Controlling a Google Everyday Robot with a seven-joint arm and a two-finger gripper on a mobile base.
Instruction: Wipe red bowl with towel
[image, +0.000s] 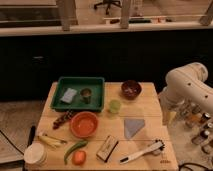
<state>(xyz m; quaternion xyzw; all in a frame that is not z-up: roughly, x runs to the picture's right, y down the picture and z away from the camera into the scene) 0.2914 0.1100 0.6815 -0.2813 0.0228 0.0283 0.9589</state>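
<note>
Closest along the front edge of the wooden surface (150, 107) lie a white tub (35, 154), a round orange fruit (78, 157), a green pepper (75, 148), a wooden block (107, 148) and a white-handled brush (142, 152). Behind them the red bowl (84, 124) sits upright. Some yellow sticks (50, 141) lie at its front left, and a dark cluster (64, 120), possibly grapes, lies just beside its left rim. The towel (134, 127) lies flat to the right of the red bowl, apart from it, with its pointed end toward the front. Farther back stand a green cup (115, 106), a dark bowl (131, 89) and a green tray (97, 85) holding a grey-blue pad (68, 95) and a small can (86, 95). The robot arm (187, 85) rises at the right. Its gripper (168, 119) hangs at the surface's right edge, apart from the towel, and I cannot tell whether the jaws are released or clenched.
</note>
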